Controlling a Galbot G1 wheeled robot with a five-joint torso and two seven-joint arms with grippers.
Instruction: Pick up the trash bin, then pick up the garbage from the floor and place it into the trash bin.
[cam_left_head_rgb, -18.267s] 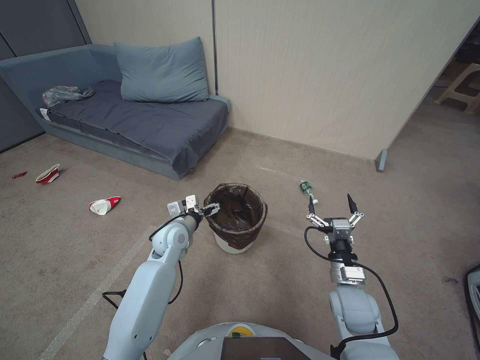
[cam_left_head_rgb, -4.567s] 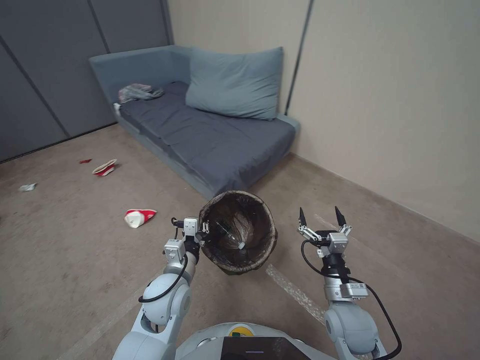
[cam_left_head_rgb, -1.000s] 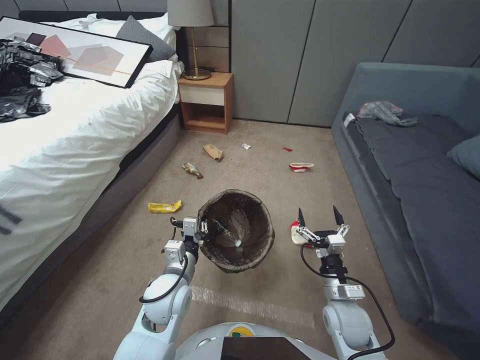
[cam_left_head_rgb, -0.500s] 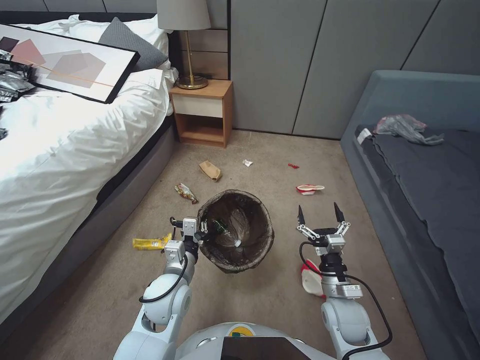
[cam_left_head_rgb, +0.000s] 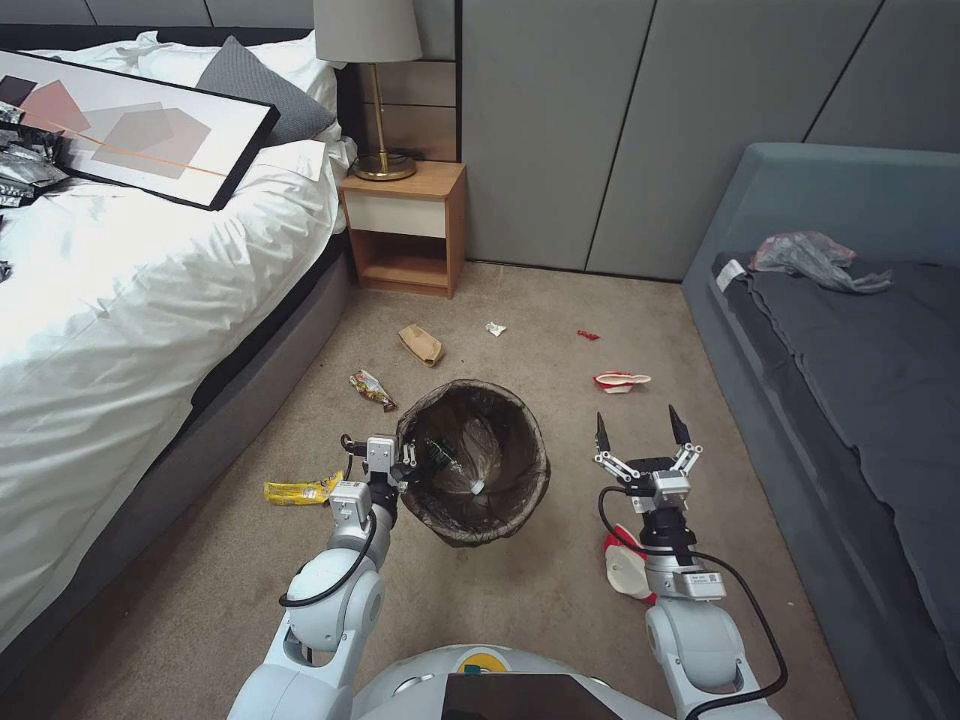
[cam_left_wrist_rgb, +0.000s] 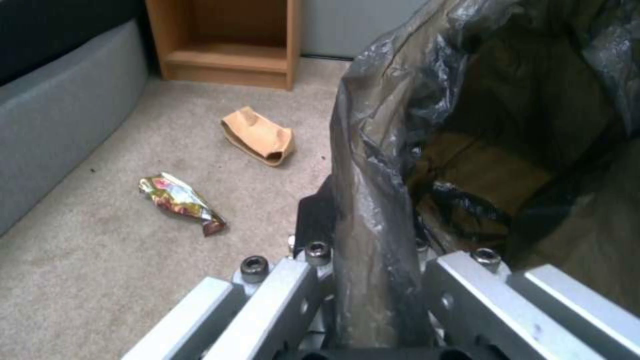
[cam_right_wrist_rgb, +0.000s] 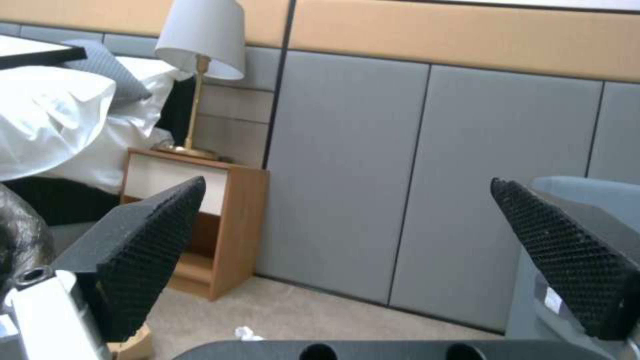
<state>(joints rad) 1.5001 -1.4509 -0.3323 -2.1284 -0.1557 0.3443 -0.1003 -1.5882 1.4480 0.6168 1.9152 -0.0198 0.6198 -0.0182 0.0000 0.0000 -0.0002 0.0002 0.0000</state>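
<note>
Head view: the trash bin is carried off the floor, its bagged rim clamped by the left gripper on the side nearest the left arm. Some litter already lies inside, a small green bottle apparently among it. The right gripper is held at about bin height just beside the bin, jaws spread wide, nothing between them. Garbage is scattered over the carpet: a crushed red-and-white cup directly under the right forearm, another cup ahead of the right gripper, a yellow wrapper beside the left arm, a colourful wrapper, a brown paper bag, a white scrap and a red scrap nearer the nightstand.

Left wrist view: the bin liner's folded edge is seen pinched between the gripper's fingers, which are closed on it. The brown bag and the colourful wrapper lie on the carpet beyond, well apart from the gripper.

Right wrist view: both pads are seen far apart with only wall panels and the nightstand between them; no litter is lined up yet.

Step judged in hand: bin pickup done, floor collection under way. The nearest piece is judged to be the cup under the right arm. The next move calls for the right gripper to be pitched down and lowered over it, jaws kept apart until the cup is straddled, bin held level meanwhile.
</note>
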